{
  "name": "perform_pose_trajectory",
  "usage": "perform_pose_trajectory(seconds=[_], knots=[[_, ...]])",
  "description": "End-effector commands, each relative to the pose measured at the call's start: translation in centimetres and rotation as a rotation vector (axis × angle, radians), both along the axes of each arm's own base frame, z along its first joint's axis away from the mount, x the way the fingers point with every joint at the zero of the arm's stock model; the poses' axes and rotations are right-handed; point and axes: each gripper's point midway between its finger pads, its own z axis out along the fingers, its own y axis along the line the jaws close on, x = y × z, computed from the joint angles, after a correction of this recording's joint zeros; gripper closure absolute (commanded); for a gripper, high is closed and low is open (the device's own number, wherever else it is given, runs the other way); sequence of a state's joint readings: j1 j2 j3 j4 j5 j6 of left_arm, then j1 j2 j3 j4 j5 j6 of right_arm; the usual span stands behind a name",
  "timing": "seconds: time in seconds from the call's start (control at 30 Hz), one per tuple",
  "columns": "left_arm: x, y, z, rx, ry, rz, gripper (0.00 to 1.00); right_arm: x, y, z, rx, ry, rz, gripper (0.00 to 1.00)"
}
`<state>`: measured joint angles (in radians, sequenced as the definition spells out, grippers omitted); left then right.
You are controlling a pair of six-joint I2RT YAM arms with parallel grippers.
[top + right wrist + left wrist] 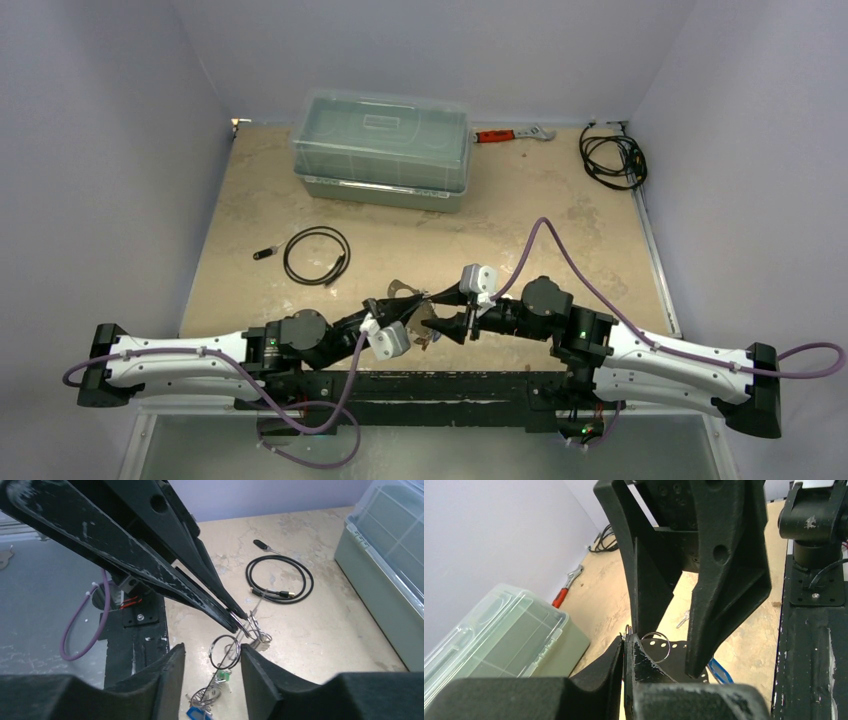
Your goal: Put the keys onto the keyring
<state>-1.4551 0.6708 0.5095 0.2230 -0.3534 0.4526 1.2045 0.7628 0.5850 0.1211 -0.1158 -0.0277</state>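
Note:
My left gripper (402,304) is shut on the rim of the keyring (676,655), a flat plate with small holes that looks dark in the left wrist view. Its closed fingertips (239,622) also pinch thin wire rings. My right gripper (212,649) is open right in front of it. A thin split ring (225,650) hangs between its fingers, against the right one. Below the ring dangle keys with a green tag (223,676) and a blue tag (196,712). Another silver key (682,619) lies on the table. In the top view the right gripper (437,310) faces the left one tip to tip.
A clear-lidded plastic box (382,150) stands at the back. An orange-handled wrench (510,133) lies right of it. A black cable loop (317,255) and a small black stick (264,252) lie left of centre. A cable bundle (612,155) sits at the back right.

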Motion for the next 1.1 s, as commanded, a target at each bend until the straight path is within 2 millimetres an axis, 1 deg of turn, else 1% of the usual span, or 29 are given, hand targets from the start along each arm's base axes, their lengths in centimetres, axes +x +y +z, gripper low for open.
perform_pose_trajectory(seconds=[0.0,0.07,0.23,0.27,0.37,0.47,0.5,0.6,0.63,0.77,0.83,0.93,1.07], knots=[[0.3,0.4,3.1,-0.098,-0.003,0.017,1.00,-0.6,-0.1,2.8,0.075,-0.049,0.029,0.45],[0.1,0.5,3.3,-0.107,-0.009,0.010,1.00,-0.3,-0.8,3.4,0.094,-0.059,0.001,0.43],[-0.2,0.7,3.7,-0.128,-0.008,-0.008,1.00,0.7,-2.6,4.6,0.173,-0.079,-0.094,0.43],[-0.3,0.7,3.7,-0.127,-0.006,-0.012,1.00,0.6,-2.9,5.0,0.196,-0.091,-0.094,0.43],[-0.6,0.6,3.9,-0.130,0.000,-0.031,1.00,-0.4,-3.2,5.6,0.257,-0.152,-0.037,0.46],[-1.2,0.7,4.6,-0.146,0.008,-0.065,1.00,-0.5,-3.6,6.1,0.294,-0.194,-0.041,0.49],[-1.5,0.7,4.8,-0.154,0.009,-0.082,1.00,-0.3,-3.7,6.2,0.305,-0.200,-0.049,0.48],[-2.4,0.8,5.8,-0.181,0.009,-0.137,1.00,-0.5,-3.5,6.4,0.337,-0.218,-0.041,0.50],[-2.7,0.8,6.1,-0.187,0.008,-0.152,1.00,-0.4,-3.5,6.5,0.342,-0.221,-0.043,0.52],[-3.3,0.9,6.7,-0.199,0.011,-0.189,1.00,-0.1,-3.4,6.8,0.345,-0.247,-0.058,0.68],[-3.5,0.8,6.7,-0.191,0.014,-0.200,1.00,-0.1,-3.2,7.1,0.342,-0.258,-0.049,0.72],[-3.5,0.5,6.5,-0.181,0.015,-0.200,1.00,-0.5,-2.6,7.2,0.323,-0.267,-0.016,0.74],[-3.6,0.1,6.4,-0.172,0.014,-0.209,1.00,-1.1,-1.5,6.8,0.282,-0.265,0.046,0.73]])
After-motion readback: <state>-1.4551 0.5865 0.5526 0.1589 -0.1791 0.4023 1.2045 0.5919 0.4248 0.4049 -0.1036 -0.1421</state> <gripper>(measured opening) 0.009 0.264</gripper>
